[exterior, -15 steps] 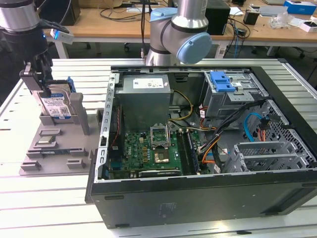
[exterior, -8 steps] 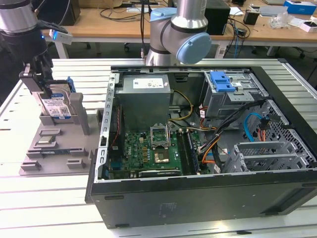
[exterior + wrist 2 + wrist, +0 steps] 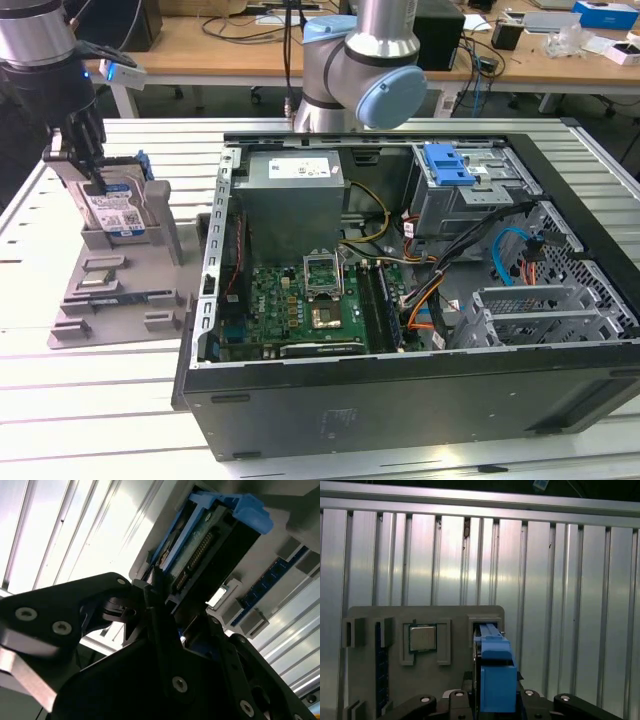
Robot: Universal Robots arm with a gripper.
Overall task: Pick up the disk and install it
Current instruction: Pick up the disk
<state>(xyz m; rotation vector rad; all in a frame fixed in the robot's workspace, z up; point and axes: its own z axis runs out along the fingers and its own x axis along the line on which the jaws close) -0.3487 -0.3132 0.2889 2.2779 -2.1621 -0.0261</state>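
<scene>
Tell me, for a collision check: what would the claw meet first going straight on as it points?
The disk, standing upright in the grey holder, right under the claw; they may already touch.

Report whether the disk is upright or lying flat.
Upright: the disk stands on edge in the grey holder, outside the computer case, gripper at its top.

The disk (image 3: pixel 117 212) is stood upright in a grey fixture (image 3: pixel 130 272) on the slatted worktop (image 3: pixel 90 400). The pincer (image 3: pixel 92 178) is seen at its top edge. An opened computer case (image 3: pixel 400 412) is placed just beside the fixture.
</scene>
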